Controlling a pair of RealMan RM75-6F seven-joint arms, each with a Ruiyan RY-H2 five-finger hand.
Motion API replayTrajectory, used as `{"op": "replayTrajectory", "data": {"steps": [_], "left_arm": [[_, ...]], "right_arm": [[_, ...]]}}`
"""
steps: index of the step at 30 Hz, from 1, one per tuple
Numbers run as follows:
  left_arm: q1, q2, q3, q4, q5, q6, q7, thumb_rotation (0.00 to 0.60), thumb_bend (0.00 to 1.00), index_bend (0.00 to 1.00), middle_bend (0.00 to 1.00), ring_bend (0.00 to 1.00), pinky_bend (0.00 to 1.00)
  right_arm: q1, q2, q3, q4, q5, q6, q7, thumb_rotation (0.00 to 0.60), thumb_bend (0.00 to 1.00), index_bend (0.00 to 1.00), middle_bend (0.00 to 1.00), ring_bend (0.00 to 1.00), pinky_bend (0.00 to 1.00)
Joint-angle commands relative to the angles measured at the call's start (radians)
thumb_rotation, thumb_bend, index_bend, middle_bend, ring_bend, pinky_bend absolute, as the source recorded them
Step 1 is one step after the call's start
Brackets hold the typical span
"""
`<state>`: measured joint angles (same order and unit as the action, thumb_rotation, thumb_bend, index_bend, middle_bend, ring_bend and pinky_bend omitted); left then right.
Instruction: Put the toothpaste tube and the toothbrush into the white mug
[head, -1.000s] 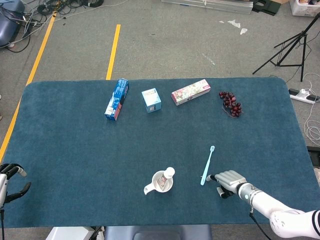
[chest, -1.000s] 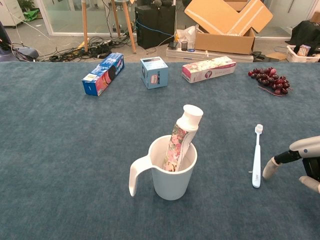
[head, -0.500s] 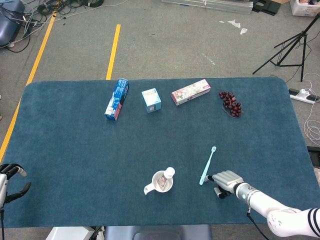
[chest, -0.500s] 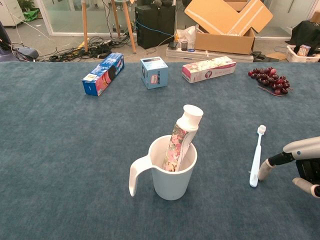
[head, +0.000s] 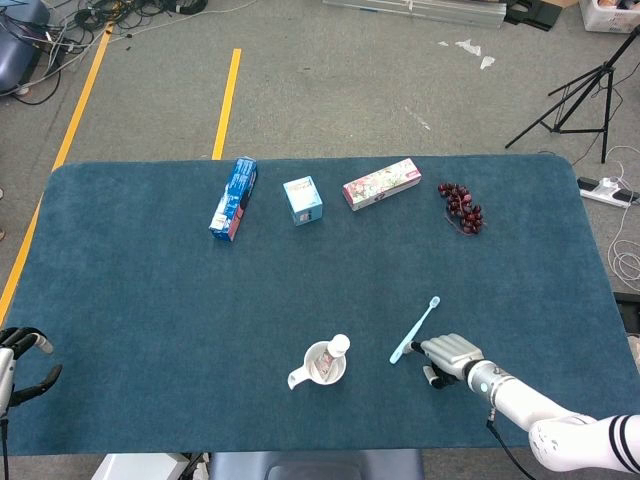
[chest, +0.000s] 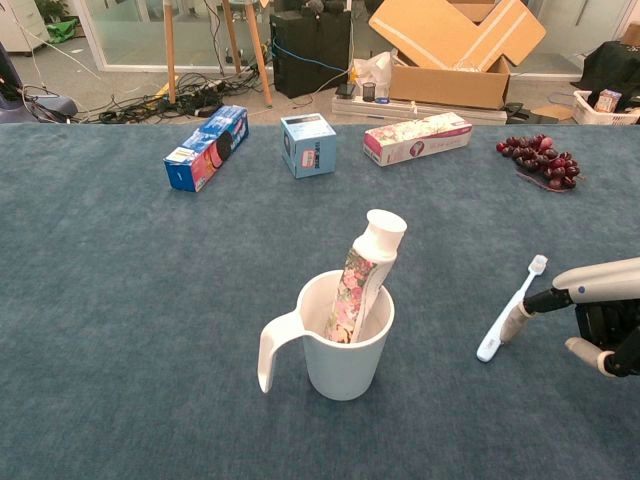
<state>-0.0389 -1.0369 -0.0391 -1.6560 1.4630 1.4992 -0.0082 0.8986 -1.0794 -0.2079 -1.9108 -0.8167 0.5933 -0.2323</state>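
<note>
My right hand (head: 449, 356) sits low on the blue felt-covered table (head: 150, 300), near the front edge and to the right of the mug. Its fingers (chest: 514, 322) reach out to the handle end of the pale blue toothbrush (head: 414, 330), and one fingertip touches the handle; I can't tell from either camera whether anything is actually pinched, so I can't say if the hand is gripping or merely pressing against it. The toothbrush lies flat on the felt at a slant, bristle head pointing away from me and to the right, handle end nearest the mug.

Left of the toothbrush, apart from it, stands the white ceramic mug (chest: 340, 350) with its handle turned to the left. The floral-printed toothpaste tube (chest: 362, 280) stands in it, leaning, white cap up and well above the rim.

My left hand (head: 18, 360) is at the far left edge of the table, holding nothing, fingers apart.

Along the far side of the table, from left to right, lie a long blue carton (head: 233, 198), a small light-blue cube box (head: 302, 200), a floral pink carton (head: 381, 183) and a bunch of dark red grapes (head: 462, 207).
</note>
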Motion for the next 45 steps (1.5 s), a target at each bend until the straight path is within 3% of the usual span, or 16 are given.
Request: {"op": "replayTrajectory", "data": {"steps": [1, 11, 16, 19, 24, 29, 32, 35, 45], "left_arm": [[0.0, 0.0, 0.0, 0.0, 0.0, 0.0, 0.0, 0.6, 0.25, 0.51, 0.4, 0.31, 0.33], [0.0, 0.001, 0.0, -0.001, 0.0, 0.0, -0.001, 0.6, 0.25, 0.51, 0.4, 0.31, 0.33], [0.0, 0.0, 0.0, 0.0, -0.001, -0.001, 0.0, 0.6, 0.25, 0.51, 0.4, 0.31, 0.33], [0.0, -0.001, 0.001, 0.0, -0.001, -0.002, 0.003, 0.6, 0.25, 0.51, 0.4, 0.31, 0.33], [-0.002, -0.003, 0.001, 0.001, -0.003, -0.006, 0.008, 0.6, 0.25, 0.51, 0.4, 0.31, 0.33], [-0.002, -0.003, 0.0, 0.0, -0.005, -0.007, 0.009, 0.6, 0.25, 0.51, 0.4, 0.31, 0.33], [-0.001, -0.002, 0.0, 0.0, -0.004, -0.004, 0.007, 0.6, 0.25, 0.51, 0.4, 0.31, 0.33], [0.0, -0.001, 0.0, 0.0, -0.003, -0.003, 0.005, 0.6, 0.25, 0.51, 0.4, 0.31, 0.33], [-0.001, -0.001, 0.001, -0.001, -0.001, -0.004, 0.006, 0.6, 0.25, 0.51, 0.4, 0.31, 0.33]], "right_arm": [[-0.004, -0.006, 0.006, 0.007, -0.003, 0.003, 0.008, 0.6, 0.63, 0.18, 1.0, 0.95, 1.0], [-0.025, 0.007, 0.028, -0.002, -0.036, 0.021, 0.039, 0.6, 0.63, 0.18, 1.0, 0.95, 1.0], [-0.063, 0.037, 0.052, -0.016, -0.127, 0.071, 0.059, 0.6, 0.58, 0.31, 0.98, 0.84, 0.94], [-0.09, 0.04, 0.05, -0.001, -0.206, 0.123, 0.028, 0.6, 0.51, 0.36, 0.81, 0.66, 0.8], [-0.145, -0.005, 0.041, 0.074, -0.356, 0.213, -0.024, 0.6, 0.41, 0.37, 0.45, 0.32, 0.45], [-0.203, -0.081, 0.033, 0.204, -0.539, 0.303, -0.025, 0.6, 0.33, 0.38, 0.19, 0.09, 0.24], [-0.223, -0.115, 0.032, 0.262, -0.609, 0.335, -0.017, 0.6, 0.28, 0.38, 0.09, 0.01, 0.17], [-0.238, -0.143, 0.029, 0.31, -0.674, 0.366, -0.024, 0.6, 0.24, 0.38, 0.04, 0.0, 0.14], [-0.278, -0.215, 0.006, 0.43, -0.85, 0.446, -0.042, 0.6, 0.19, 0.38, 0.0, 0.0, 0.11]]}}
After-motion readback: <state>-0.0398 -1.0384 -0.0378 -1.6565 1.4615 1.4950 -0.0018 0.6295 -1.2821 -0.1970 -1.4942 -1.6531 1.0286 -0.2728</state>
